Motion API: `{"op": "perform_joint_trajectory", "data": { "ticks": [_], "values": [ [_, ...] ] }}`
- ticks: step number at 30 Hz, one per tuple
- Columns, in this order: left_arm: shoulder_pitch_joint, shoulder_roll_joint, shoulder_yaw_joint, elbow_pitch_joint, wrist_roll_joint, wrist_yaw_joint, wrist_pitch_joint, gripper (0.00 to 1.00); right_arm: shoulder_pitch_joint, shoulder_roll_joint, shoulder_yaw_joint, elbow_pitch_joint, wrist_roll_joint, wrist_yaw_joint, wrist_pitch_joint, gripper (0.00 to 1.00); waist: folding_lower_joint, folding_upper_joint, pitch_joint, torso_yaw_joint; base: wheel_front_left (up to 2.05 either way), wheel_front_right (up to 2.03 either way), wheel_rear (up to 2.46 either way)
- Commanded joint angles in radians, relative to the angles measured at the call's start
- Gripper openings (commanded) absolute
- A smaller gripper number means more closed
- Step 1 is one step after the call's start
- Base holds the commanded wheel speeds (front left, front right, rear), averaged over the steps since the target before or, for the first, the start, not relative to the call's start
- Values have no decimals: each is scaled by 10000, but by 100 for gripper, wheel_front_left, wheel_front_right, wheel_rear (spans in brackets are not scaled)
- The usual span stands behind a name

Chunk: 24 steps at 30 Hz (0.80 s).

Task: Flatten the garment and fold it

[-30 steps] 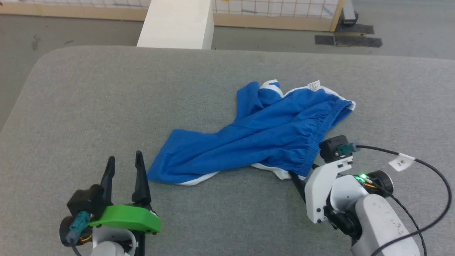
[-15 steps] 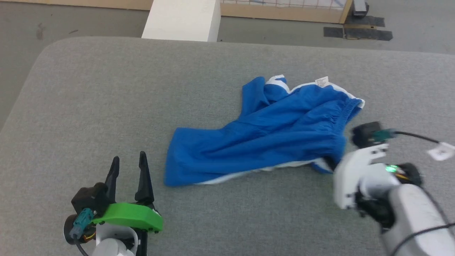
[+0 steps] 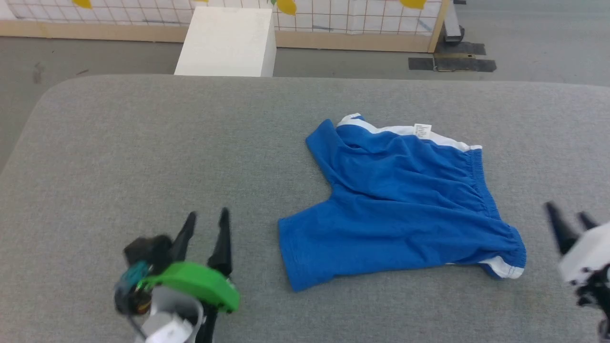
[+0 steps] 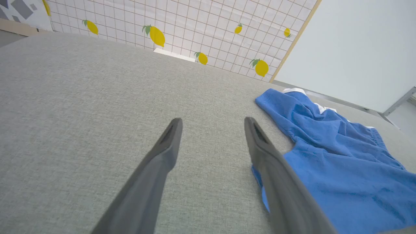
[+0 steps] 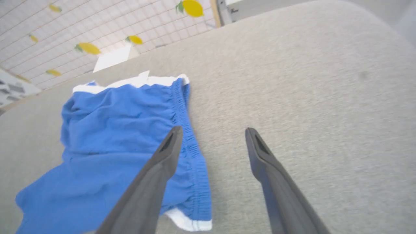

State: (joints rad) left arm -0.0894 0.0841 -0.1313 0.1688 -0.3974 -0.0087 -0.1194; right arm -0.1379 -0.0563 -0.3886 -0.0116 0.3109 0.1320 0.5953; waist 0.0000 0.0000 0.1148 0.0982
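left tool (image 3: 208,213): apart, empty | right tool (image 3: 566,210): apart, empty | garment (image 3: 400,209): spread on counter (image 3: 119,143) between both tools

The scene is lit brightly and evenly, seemingly from overhead, and only faint, soft shadows are cast beneath the garment (image 3: 400,209). In the head view the left gripper (image 3: 207,213) and right gripper (image 3: 567,211) are smeared by motion blur. The right wrist view is softened throughout, and wide-angle stretching is seen at the edges of both wrist views.
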Motion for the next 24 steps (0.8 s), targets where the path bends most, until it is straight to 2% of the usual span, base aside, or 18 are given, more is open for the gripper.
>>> {"op": "perform_joint_trajectory", "data": {
  "ticks": [1, 6, 12, 15, 17, 24],
  "values": [
    [-505, -31, -195, -110, -33, -150, 402, 100, 59, 17, -298, -202, -53, -13, -387, 100, 0, 0, -31, -95, 0, 0, 0],
    [-2105, 172, -1092, -110, 268, -600, 1898, 100, 126, 55, -672, -319, 302, -13, -1538, 100, 0, 0, 192, -439, 0, 0, 0],
    [-4119, -43, -2039, 1167, 233, -764, 4061, 100, 80, 58, -131, 132, 653, -13, -2221, 100, 0, 0, 726, -1165, 0, 0, 0],
    [-4760, -138, -2452, 2245, 182, -666, 5433, 100, -25, 59, 156, 434, 834, -13, -2469, 100, 0, 0, 1012, -1591, 0, 0, 0],
    [-5091, -165, -2555, 2792, 174, -557, 5977, 100, -93, 59, 350, 615, 898, -13, -2560, 100, 0, 0, 1233, -1899, 0, 0, 0],
    [-5761, -34, -2644, 4295, 327, -95, 6790, 100, -288, 59, 521, 1028, 1180, -13, -3153, 100, 0, 0, 1852, -2615, 0, 0, 0]
  ]
}}
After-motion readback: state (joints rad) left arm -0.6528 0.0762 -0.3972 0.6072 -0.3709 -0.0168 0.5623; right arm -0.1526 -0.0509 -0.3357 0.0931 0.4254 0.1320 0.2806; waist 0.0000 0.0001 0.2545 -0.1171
